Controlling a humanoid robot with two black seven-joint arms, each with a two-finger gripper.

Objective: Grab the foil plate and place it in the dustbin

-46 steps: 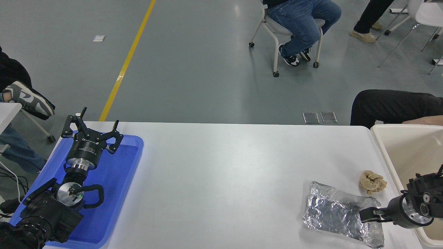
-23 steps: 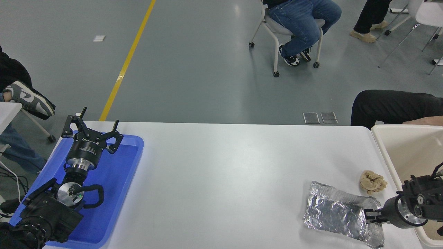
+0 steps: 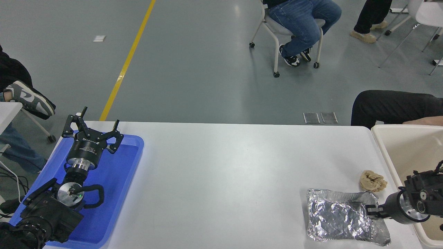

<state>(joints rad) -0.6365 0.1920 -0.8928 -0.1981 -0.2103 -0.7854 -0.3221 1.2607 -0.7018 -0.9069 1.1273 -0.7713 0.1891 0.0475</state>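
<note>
- The plate (image 3: 341, 218) has swung since a second ago: its long side now runs nearly level across the table (image 3: 221, 173) instead of slanting, and it sits left of the right claw (image 3: 371, 210).
- That claw is clenched on the plate's right rim, which is pinched and raised.
- The bin (image 3: 398, 145), behind and right of the claw, shows no contents.
- The plate is crinkled, shiny silver.
- A wad (image 3: 372, 181) lies just beyond the claw.
- The left claw (image 3: 90, 128), spread wide, hangs parked over the tray (image 3: 114, 193).
</note>
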